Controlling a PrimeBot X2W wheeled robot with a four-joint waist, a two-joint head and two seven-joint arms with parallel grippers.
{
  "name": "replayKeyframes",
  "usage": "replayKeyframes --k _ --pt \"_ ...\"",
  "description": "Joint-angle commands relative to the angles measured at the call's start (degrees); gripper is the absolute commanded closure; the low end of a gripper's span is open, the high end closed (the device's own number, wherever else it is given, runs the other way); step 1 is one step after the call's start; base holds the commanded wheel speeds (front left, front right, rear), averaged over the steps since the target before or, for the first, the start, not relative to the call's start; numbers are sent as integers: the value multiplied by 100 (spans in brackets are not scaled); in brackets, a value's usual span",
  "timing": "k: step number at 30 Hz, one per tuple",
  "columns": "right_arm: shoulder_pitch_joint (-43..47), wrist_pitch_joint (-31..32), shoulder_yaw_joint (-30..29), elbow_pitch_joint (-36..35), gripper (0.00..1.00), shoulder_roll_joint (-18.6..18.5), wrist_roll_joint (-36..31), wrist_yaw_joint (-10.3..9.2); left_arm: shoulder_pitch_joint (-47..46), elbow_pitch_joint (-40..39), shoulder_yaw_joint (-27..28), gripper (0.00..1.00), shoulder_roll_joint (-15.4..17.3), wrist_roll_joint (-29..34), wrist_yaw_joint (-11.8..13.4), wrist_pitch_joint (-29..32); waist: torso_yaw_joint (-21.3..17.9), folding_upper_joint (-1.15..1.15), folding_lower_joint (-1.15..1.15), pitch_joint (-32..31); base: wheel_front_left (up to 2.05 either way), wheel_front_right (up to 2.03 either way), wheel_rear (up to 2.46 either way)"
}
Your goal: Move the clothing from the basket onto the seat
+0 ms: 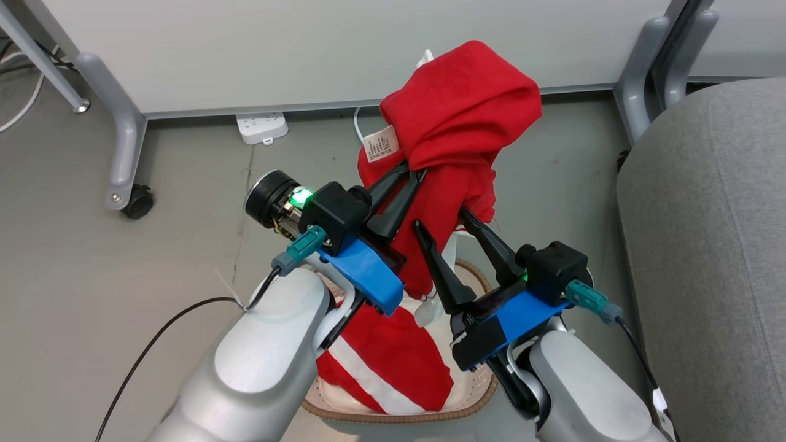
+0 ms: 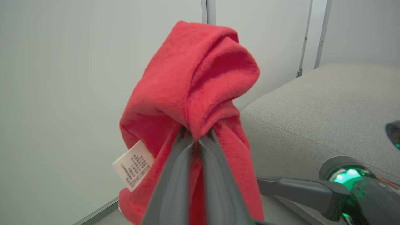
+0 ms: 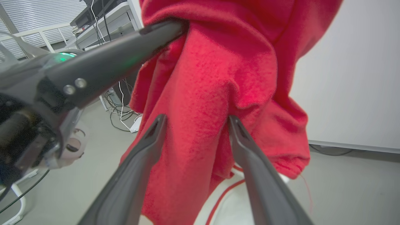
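left pincer (image 1: 414, 172) clamps tight on the clothing (image 1: 466, 92), right pincer (image 1: 442, 219) spread wide astride it.

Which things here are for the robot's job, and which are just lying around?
For the job: lifted red garment, striped red garment, basket, grey seat.
Just lying about: white power strip, wheeled grey leg.

Red clothing (image 1: 466, 104) — aloft above basket (image 1: 430, 416)
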Motion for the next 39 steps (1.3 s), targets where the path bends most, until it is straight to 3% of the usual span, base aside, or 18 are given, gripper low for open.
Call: replayKeyframes --k 1,13,14,15,16,39 --pt "-166 -5 47 63 0 -10 141 -3 -71 -57 -17 100 0 -48 -17 -20 54 0 0 77 0 0 0" --pt "-741 -4 213 641 2 -11 912 -3 -180 -262 -275 100 -1 -303 149 -20 170 0 0 278 0 0 0" --pt "-785 -4 222 689 48 -11 968 -4 -188 -266 -289 100 -1 -312 159 -20 177 0 0 279 0 0 0" --pt "-833 -4 222 726 59 -10 1016 -4 -197 -273 -301 100 -1 -338 163 -20 181 0 0 283 0 0 0" --pt "-862 -5 230 768 98 -10 1063 -3 -202 -280 -315 100 -1 -354 171 -20 185 0 0 283 0 0 0" --pt "-906 -4 308 894 100 -11 1161 -3 -190 -241 -346 100 -1 -406 231 -20 159 0 0 205 0 0 0"
